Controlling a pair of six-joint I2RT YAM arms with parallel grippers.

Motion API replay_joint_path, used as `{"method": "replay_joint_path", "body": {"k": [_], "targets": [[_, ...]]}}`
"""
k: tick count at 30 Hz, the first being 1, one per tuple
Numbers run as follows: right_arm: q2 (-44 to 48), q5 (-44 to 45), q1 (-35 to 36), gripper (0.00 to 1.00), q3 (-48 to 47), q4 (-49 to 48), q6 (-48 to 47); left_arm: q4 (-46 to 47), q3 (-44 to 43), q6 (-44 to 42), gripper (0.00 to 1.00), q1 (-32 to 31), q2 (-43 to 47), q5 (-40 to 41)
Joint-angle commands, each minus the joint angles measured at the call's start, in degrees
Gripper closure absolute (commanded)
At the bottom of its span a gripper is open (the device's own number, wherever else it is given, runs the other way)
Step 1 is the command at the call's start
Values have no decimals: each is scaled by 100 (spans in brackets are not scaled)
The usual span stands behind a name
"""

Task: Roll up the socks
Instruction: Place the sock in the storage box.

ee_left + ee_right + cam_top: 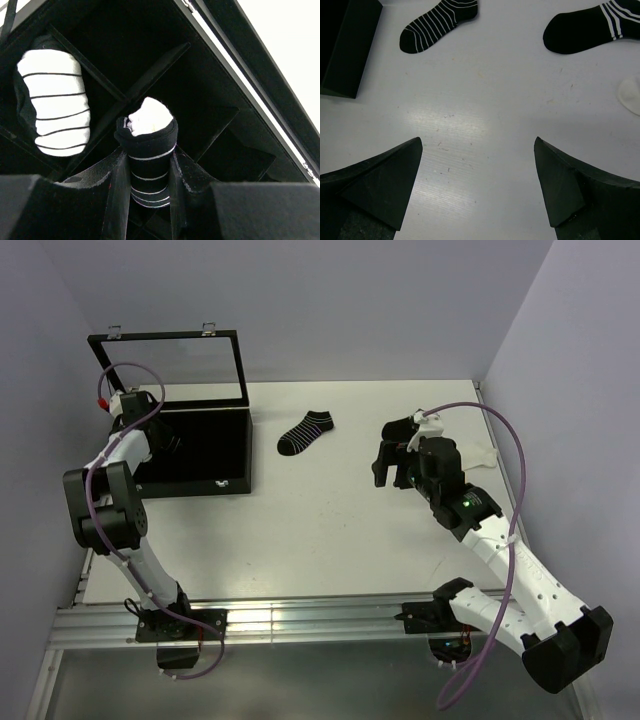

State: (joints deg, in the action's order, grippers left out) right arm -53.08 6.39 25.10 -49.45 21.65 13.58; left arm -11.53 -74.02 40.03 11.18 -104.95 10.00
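White table (300,530), black box (200,483) open at left. Stowing step: grips rolled sock (148,145) in clenched left claw (147,165) over the compartments, beside white bundle (55,105). Holds right claw (477,142) spread, empty, near flat sock (306,433). Likely needs lowering, then release

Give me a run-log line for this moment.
left gripper: shut on black rolled sock, over box | right gripper: open, over table | striped flat sock: on table

The top camera looks down over the whole table (330,540), the left wrist close into the box (225,90), the right wrist from well above over mostly bare table.
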Motion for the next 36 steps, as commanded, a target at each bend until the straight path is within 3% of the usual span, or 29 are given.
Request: {"method": "replay_joint_path", "body": {"k": [1,12,18,26,36], "targets": [[26,37,-49,0,-73,-214,-102,344,72,-65,100,7,-140,134],[26,55,-49,0,-21,-231,-145,222,133,-83,100,16,-430,-279],[35,81,-49,0,-12,-223,-163,-341,-87,-31,100,7,-615,-446],[8,117,-49,0,23,-293,-172,-104,397,128,100,-11,-158,-385],[35,204,-49,0,50,-302,-181,-947,-139,75,100,-37,-456,-464]]}}
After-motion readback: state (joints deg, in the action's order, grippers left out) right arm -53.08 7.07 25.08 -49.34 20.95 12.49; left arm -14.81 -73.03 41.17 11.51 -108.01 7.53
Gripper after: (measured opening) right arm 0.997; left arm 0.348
